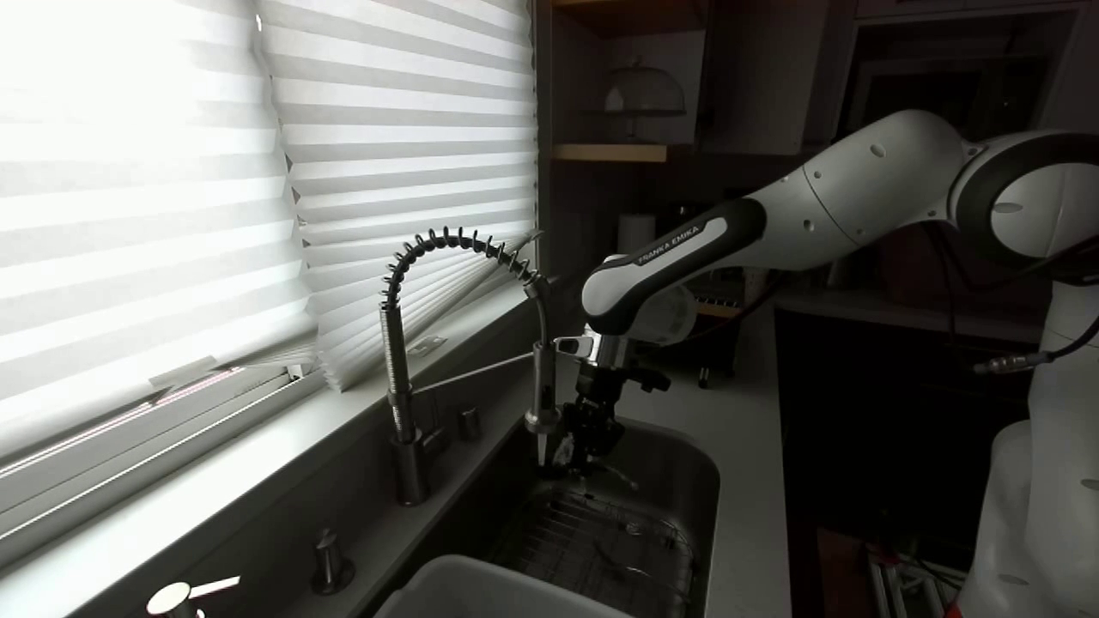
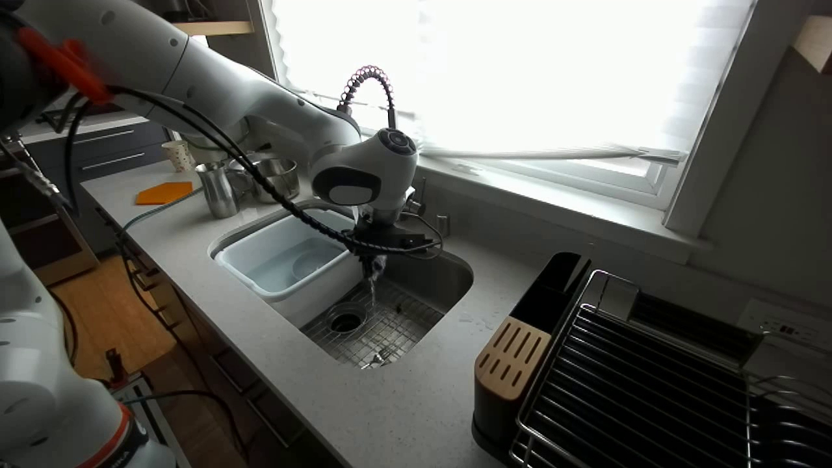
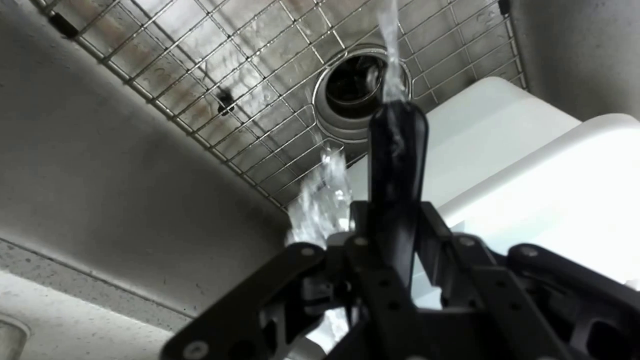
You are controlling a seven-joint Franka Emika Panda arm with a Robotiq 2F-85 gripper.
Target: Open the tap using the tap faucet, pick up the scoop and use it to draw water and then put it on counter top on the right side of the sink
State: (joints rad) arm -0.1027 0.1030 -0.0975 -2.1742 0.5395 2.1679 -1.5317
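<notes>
My gripper (image 3: 390, 217) is shut on the black scoop (image 3: 397, 155), whose rounded end points away from the fingers over the drain. The gripper also shows in an exterior view (image 1: 592, 438), over the sink (image 1: 687, 468) beside the tap's spray head. The tall chrome tap (image 1: 393, 352) arches over the sink; its neck shows in an exterior view (image 2: 367, 73). Water (image 3: 320, 205) runs down close beside the fingers, and a stream comes off the scoop's end. Water also falls in an exterior view (image 2: 373, 289). The counter top (image 2: 390, 403) surrounds the sink. The scoop's other end is hidden.
A white tub (image 2: 279, 296) fills one part of the sink, near the gripper. A black holder with a wooden slotted top (image 2: 513, 357) and a wire dish rack (image 2: 637, 396) stand on the counter. Metal jugs (image 2: 220, 192) stand beyond the tub. A wire grid (image 3: 250, 60) covers the sink floor.
</notes>
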